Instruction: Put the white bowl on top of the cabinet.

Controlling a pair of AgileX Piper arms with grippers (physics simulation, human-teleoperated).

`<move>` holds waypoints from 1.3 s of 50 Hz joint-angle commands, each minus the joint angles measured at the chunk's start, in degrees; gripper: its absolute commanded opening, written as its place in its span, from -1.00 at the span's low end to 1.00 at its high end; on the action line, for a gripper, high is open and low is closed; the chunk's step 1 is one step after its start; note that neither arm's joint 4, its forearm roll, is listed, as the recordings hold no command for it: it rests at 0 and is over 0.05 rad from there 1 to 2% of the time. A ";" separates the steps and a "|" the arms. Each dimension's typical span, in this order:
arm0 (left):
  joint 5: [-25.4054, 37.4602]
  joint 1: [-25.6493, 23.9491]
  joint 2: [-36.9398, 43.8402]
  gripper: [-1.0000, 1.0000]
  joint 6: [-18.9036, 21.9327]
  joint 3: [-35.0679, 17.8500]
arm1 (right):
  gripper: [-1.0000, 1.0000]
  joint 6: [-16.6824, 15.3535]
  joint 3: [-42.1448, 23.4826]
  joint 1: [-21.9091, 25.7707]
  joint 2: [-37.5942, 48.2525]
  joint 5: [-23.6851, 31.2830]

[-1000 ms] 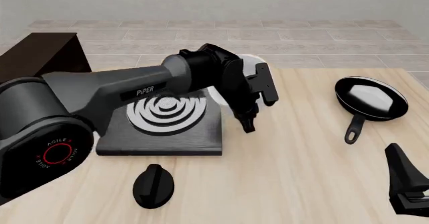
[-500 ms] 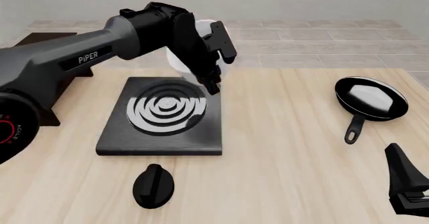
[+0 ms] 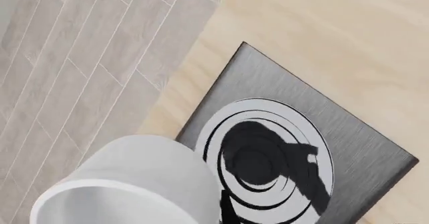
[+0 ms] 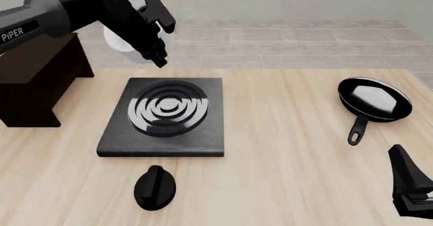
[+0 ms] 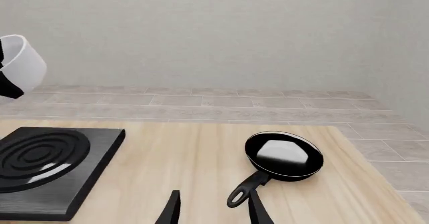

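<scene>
The left gripper (image 4: 154, 33) is up in the air at the far left, clamped on the white bowl (image 4: 120, 37), whose pale side peeks out just behind the black fingers. The bowl hangs clear of the table (image 4: 284, 165), above the gap between the cabinet (image 4: 37, 84) and the stove plate (image 4: 164, 115), just right of the cabinet's top edge and not resting on it. On the grey forearm, white capitals read "PIPER" (image 4: 11, 34), cut off at the left edge of the front view. No other lettering is readable anywhere.

From the left wrist view, the bowl (image 3: 130, 181) fills the near corner, rim and tall straight wall in sight, and a dark shadow lies over the grey rings of the stove plate (image 3: 295, 133) below it.

The cabinet stands at the far left of the table, dark brown and boxy, flat top bare where it shows. The stove plate lies just right of it. A black knob (image 4: 155, 187) sits near the front edge, just nearer than the plate.

Over on the right, the frying pan (image 4: 373, 100) lies flat with its handle pointing toward the near side, well apart from the plate. The right gripper (image 5: 211, 211) hovers low at the near right, fingers apart, holding nothing.
</scene>
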 commanded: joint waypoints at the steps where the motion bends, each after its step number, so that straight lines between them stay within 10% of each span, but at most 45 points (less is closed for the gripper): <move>1: 0.50 7.39 -3.01 -1.00 0.51 -1.74 | 1.00 0.00 0.00 0.01 0.00 0.00; 21: -0.34 20.73 -4.86 -1.00 7.17 -2.82 | 1.00 0.00 0.00 0.02 0.00 0.00; 45: 0.16 27.32 4.17 -1.00 -0.02 -16.03 | 1.00 -0.01 0.00 0.01 0.00 0.01; 65: -3.88 31.81 10.11 -1.00 -3.66 -14.24 | 1.00 -0.02 0.00 0.00 0.00 -0.01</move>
